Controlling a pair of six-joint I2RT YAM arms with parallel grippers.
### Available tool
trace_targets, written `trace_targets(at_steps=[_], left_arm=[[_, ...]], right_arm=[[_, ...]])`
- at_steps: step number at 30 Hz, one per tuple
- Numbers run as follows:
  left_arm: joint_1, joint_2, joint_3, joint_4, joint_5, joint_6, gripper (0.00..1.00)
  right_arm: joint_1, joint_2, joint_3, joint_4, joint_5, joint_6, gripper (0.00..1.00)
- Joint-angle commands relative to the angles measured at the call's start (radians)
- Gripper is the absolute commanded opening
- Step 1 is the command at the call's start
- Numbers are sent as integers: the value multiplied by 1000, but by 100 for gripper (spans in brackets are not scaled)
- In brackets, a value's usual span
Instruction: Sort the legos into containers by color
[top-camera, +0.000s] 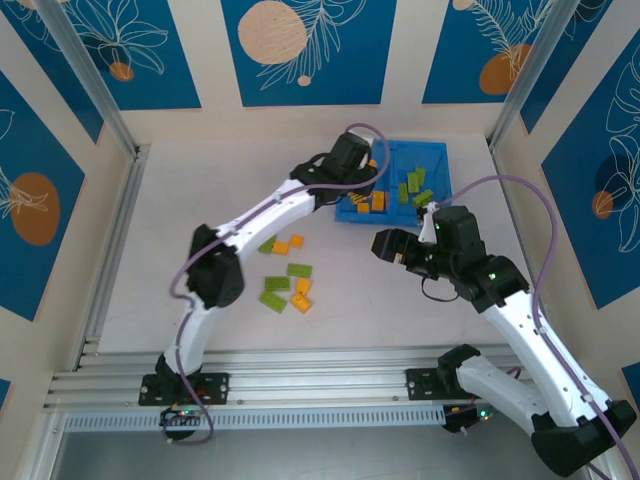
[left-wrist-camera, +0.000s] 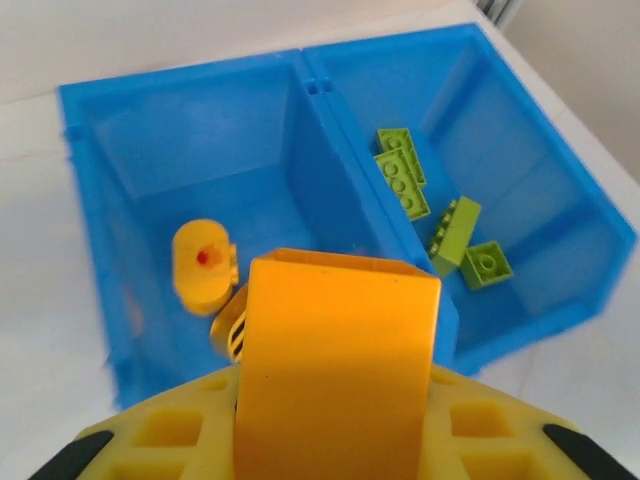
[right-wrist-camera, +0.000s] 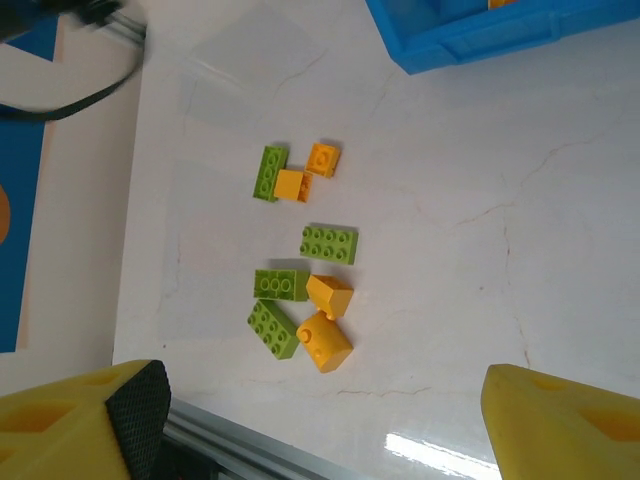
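Left gripper (top-camera: 368, 172): over the left compartment (left-wrist-camera: 190, 150) of the bin (left-wrist-camera: 85, 120), jaw state indeterminate; blurred orange piece (left-wrist-camera: 200, 262) inside, probably a lego. Right gripper (top-camera: 385, 245): jaws spread, nearer the loose legos (top-camera: 299, 270) on the table (top-camera: 200, 190) — they lie to its left.

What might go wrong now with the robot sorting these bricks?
The held orange brick seems to hang right by the divider, so it may tumble in with the green bricks. On the table, a loose orange brick touches its green neighbour; the open right jaws might pinch both.
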Motion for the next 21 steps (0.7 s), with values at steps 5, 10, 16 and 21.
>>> trace_targets(at_steps=[5, 10, 16, 21], left_arm=[[33, 285, 363, 26, 108, 6, 15], [40, 361, 398, 87, 124, -64, 19], [40, 336, 408, 64, 109, -58, 38], [38, 218, 381, -5, 90, -21, 39]], right_arm=[[1, -115, -46, -70, 55, 25, 83], [1, -127, -46, -72, 36, 28, 84], [1, -128, -35, -81, 35, 21, 84], [1, -128, -27, -96, 37, 20, 84]])
